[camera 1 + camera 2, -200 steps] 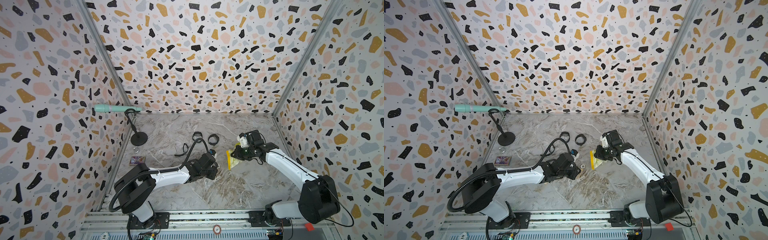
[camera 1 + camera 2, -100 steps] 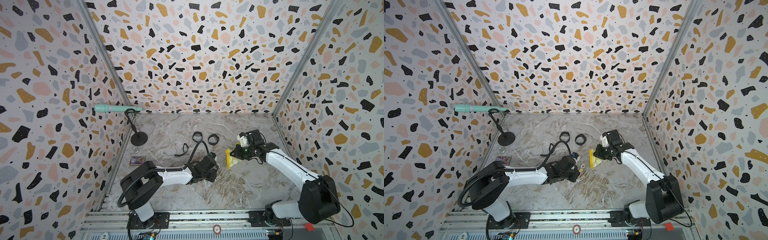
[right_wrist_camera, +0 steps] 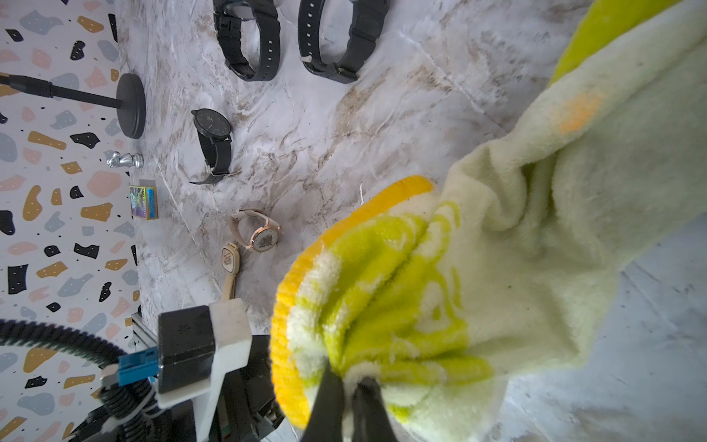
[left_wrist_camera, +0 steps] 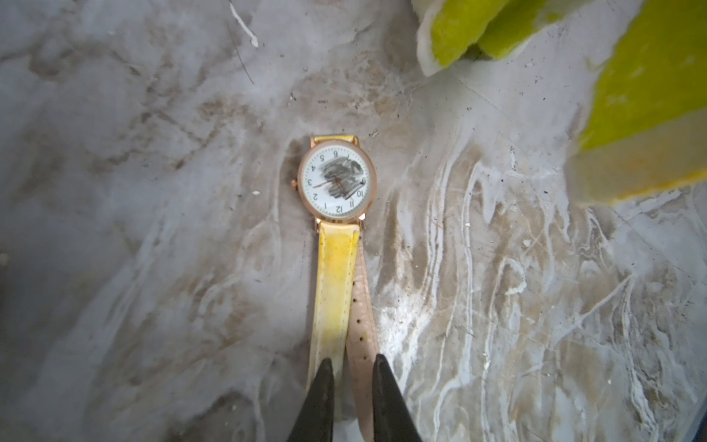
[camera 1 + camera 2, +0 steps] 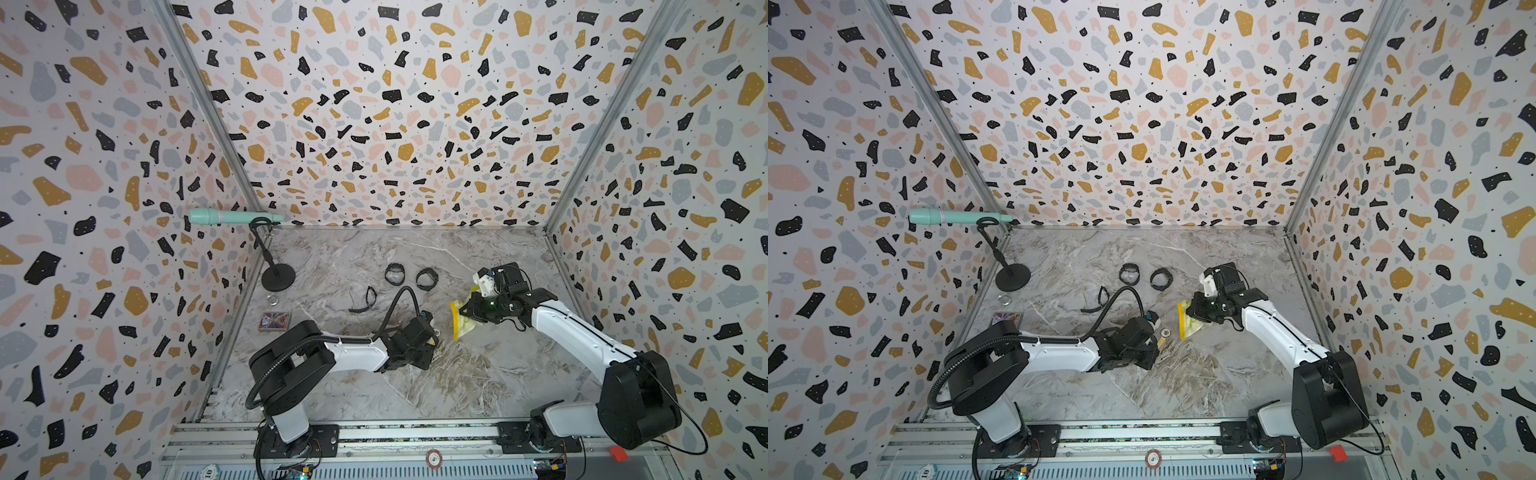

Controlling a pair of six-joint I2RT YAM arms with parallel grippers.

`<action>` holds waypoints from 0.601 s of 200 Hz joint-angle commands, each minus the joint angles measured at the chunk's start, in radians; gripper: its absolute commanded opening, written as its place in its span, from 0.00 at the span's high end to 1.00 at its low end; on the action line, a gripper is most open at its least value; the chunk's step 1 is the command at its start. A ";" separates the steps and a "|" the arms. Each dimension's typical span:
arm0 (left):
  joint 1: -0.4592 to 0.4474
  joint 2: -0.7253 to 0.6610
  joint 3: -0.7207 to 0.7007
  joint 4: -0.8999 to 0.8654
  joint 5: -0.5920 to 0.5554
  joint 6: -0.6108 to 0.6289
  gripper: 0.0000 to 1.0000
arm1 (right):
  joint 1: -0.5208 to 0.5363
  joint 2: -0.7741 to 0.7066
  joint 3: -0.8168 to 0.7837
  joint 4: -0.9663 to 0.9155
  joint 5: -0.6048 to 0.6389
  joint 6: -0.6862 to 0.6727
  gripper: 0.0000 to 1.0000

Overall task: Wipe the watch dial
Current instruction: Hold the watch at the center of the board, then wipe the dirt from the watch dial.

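The left gripper [image 4: 352, 361] has just narrowed onto the strap [image 4: 336, 287] of the watch [image 4: 336, 180].
Its jaws now clamp the strap. The watch lies face up mid-worktop [image 4: 153, 191], its dial still smeared grey. The right gripper [image 3: 346, 377], clamped on the cloth [image 5: 1188, 322], hangs just beside the watch at its two o'clock. The watch looks steadied, so wiping should come next.
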State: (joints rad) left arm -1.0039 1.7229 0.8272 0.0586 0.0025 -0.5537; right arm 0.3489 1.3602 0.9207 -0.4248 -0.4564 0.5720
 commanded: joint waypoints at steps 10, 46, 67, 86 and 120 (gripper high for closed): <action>-0.006 0.059 -0.005 -0.025 -0.003 0.003 0.82 | 0.010 -0.006 0.012 0.025 -0.029 -0.007 1.00; -0.007 0.094 -0.002 -0.037 0.014 -0.008 0.83 | 0.051 0.045 0.050 0.035 -0.035 -0.018 1.00; -0.009 0.101 -0.008 -0.039 0.012 -0.009 0.84 | 0.062 0.072 0.049 0.061 -0.052 -0.013 1.00; -0.011 0.091 -0.020 -0.037 0.008 -0.012 0.85 | 0.068 0.086 0.037 0.098 -0.080 0.007 1.00; -0.014 0.092 -0.030 -0.032 0.008 -0.017 0.85 | 0.094 0.126 -0.010 0.188 -0.126 0.055 1.00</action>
State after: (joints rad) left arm -1.0065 1.7344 0.8349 0.0532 0.0006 -0.5632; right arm 0.4225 1.4704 0.9329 -0.3126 -0.5339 0.5907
